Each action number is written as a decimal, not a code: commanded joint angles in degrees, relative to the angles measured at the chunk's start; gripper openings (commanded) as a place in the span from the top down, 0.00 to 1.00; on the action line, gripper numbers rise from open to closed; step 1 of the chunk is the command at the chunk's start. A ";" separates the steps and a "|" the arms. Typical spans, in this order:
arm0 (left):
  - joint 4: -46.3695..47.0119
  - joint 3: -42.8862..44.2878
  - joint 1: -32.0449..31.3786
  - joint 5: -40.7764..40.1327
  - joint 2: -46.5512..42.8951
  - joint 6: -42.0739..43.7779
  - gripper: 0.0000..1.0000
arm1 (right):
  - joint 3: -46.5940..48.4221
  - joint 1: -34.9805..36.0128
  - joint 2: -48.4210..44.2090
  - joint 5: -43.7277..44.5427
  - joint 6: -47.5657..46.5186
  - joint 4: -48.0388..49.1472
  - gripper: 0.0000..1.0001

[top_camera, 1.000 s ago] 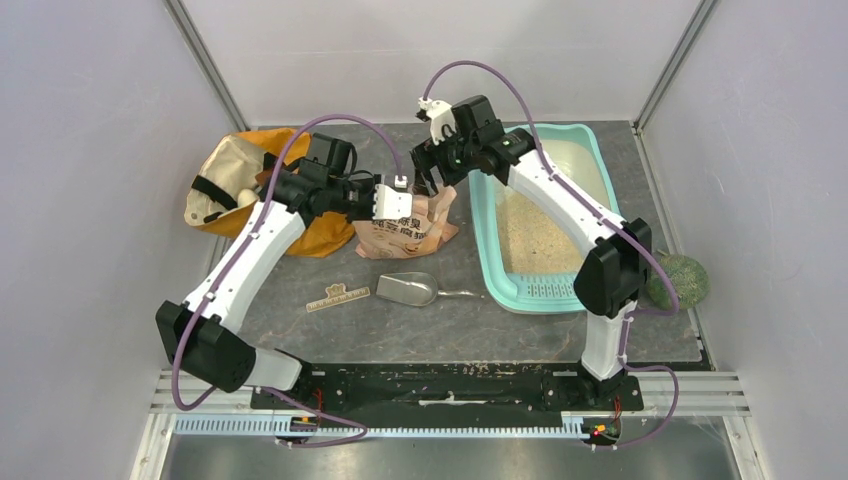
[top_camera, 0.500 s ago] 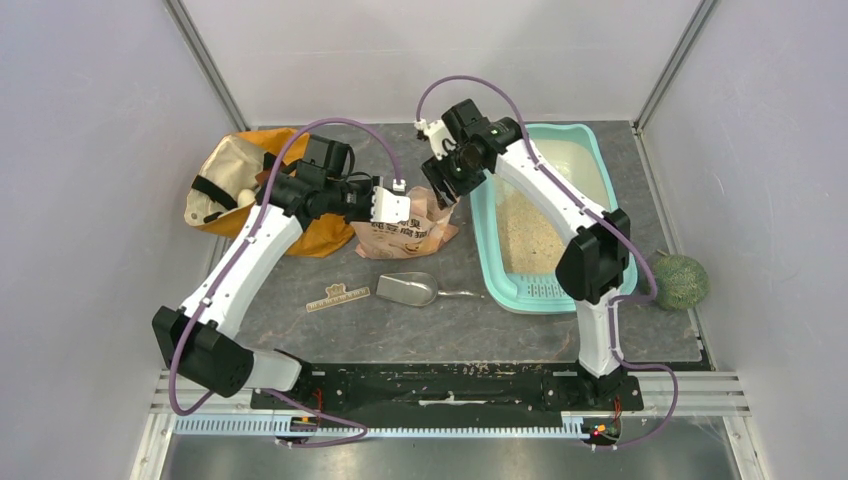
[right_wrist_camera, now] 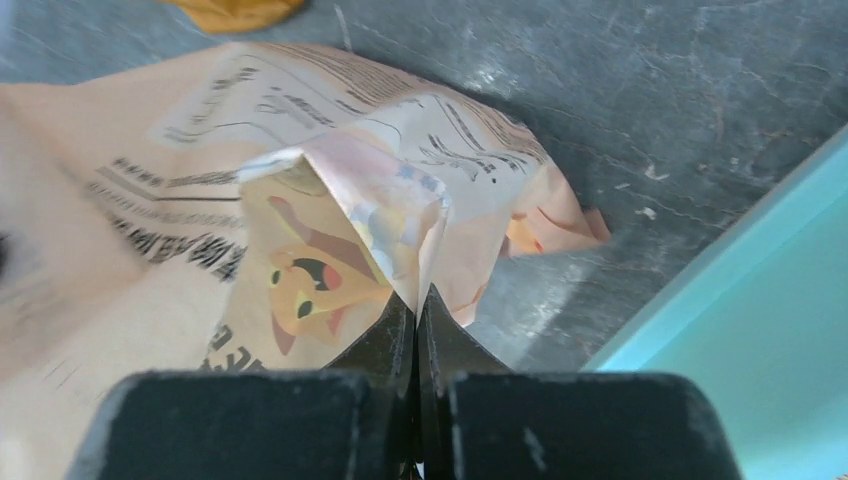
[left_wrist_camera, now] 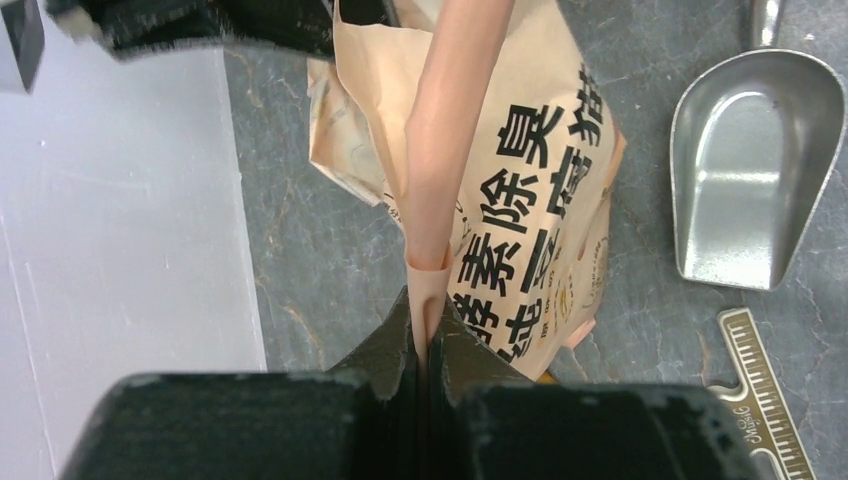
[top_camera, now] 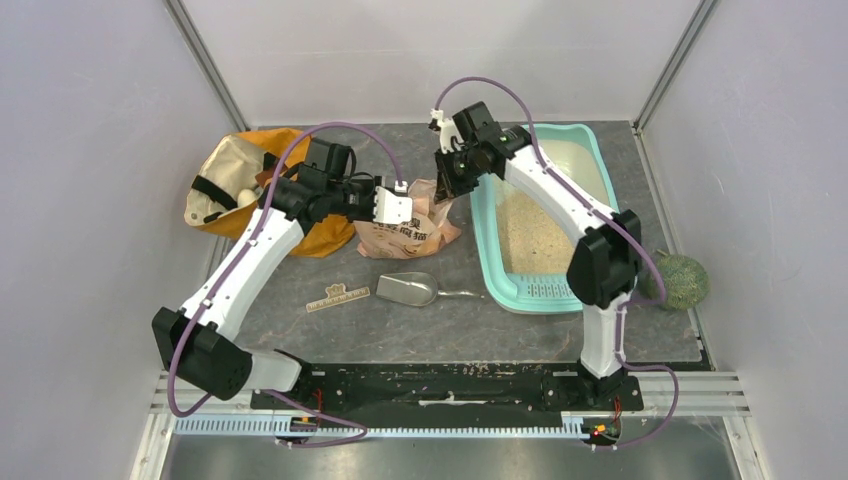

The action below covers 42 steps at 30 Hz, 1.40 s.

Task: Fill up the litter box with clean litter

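The peach-pink litter pouch [top_camera: 405,230] stands on the table left of the teal litter box [top_camera: 545,292], which holds pale clean litter [top_camera: 528,235]. My left gripper [top_camera: 416,206] is shut on the pouch's top edge; in the left wrist view the gripper [left_wrist_camera: 428,330] pinches that folded pink strip of the pouch [left_wrist_camera: 530,200]. My right gripper [top_camera: 447,192] is shut on the pouch's right top corner. The right wrist view has the gripper [right_wrist_camera: 418,305] pinching the crumpled pouch [right_wrist_camera: 300,200] paper, with the litter box rim [right_wrist_camera: 740,240] to the right.
A silver metal scoop [top_camera: 408,288] and a small ruler [top_camera: 338,296] lie in front of the pouch. An orange fabric bag [top_camera: 240,190] sits at the far left. A green ball [top_camera: 683,280] rests right of the litter box. Enclosure walls stand close on three sides.
My right gripper has come down onto the pouch's right corner and gone from open to shut on it. The left gripper has kept its hold, barely moving.
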 commanded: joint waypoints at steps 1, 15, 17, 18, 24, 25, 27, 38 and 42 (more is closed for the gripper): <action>6.74 2.26 -0.49 -0.98 -0.95 -3.68 0.98 | -10.96 -0.65 -12.75 -12.39 13.03 27.00 1.00; 7.70 -3.33 0.46 -4.66 -1.96 -4.85 0.98 | -18.26 -5.97 -10.29 -22.35 8.07 32.78 0.83; 7.70 -3.70 0.46 -4.65 -2.39 -4.90 0.98 | -16.66 -7.16 -10.72 -23.90 5.86 30.81 0.57; 7.72 -3.87 0.47 -4.47 -2.55 -4.93 0.98 | -15.96 -7.81 -11.20 -24.46 4.62 29.74 0.47; 8.27 -4.47 0.48 -3.88 -3.06 -5.51 0.98 | -20.10 -10.19 -20.13 -26.24 -4.21 25.75 0.15; 8.75 -4.67 0.46 -3.92 -3.11 -5.88 0.98 | -21.48 -10.45 -21.90 -26.24 -5.83 25.06 0.14; 9.43 -5.09 0.46 -4.22 -3.30 -6.11 0.92 | -23.05 -10.72 -24.12 -26.59 -11.77 20.92 0.11; 10.82 -5.27 0.46 -5.00 -3.53 -6.62 0.30 | -34.42 -10.77 -31.21 -27.79 -39.78 6.56 0.09; 11.88 -4.92 0.52 -5.32 -3.29 -7.26 0.25 | -36.41 -10.76 -30.99 -28.16 -41.87 6.46 0.10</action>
